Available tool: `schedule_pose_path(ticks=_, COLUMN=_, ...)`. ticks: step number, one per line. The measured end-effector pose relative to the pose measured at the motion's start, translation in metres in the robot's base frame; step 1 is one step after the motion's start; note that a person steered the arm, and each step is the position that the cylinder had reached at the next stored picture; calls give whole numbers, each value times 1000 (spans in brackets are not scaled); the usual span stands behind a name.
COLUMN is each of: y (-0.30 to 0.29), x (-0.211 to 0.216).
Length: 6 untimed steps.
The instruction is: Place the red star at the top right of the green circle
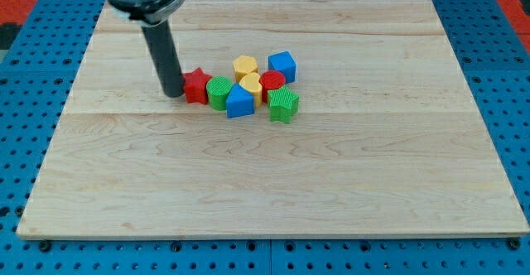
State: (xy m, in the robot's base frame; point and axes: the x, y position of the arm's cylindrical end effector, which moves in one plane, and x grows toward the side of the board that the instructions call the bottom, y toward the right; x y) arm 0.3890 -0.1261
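The red star lies a little left of the table's middle, toward the far half, at the left end of a tight cluster of blocks. Our tip stands right against the star's left side, touching it or nearly so; we cannot tell which. We carry no pincer, only the dark rod, so there is nothing to read as wide or narrow.

Just right of the star sits the green circle, touching it. So the star is at the circle's left and slightly farther, not at its far right.

On the circle's right, and a bit nearer to us, lies a blue block with a peaked top, pressed against it. Behind that sit two yellow blocks, a yellow hexagon farther off and a second yellow block just in front of it. A red circle lies to their right, with a blue cube at the far right corner of the cluster. A green block sits nearest on the right.

The wooden table rests on a blue pegboard.
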Motion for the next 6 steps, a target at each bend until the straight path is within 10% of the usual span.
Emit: schedule_pose_path(ticks=6, y=45, x=-29)
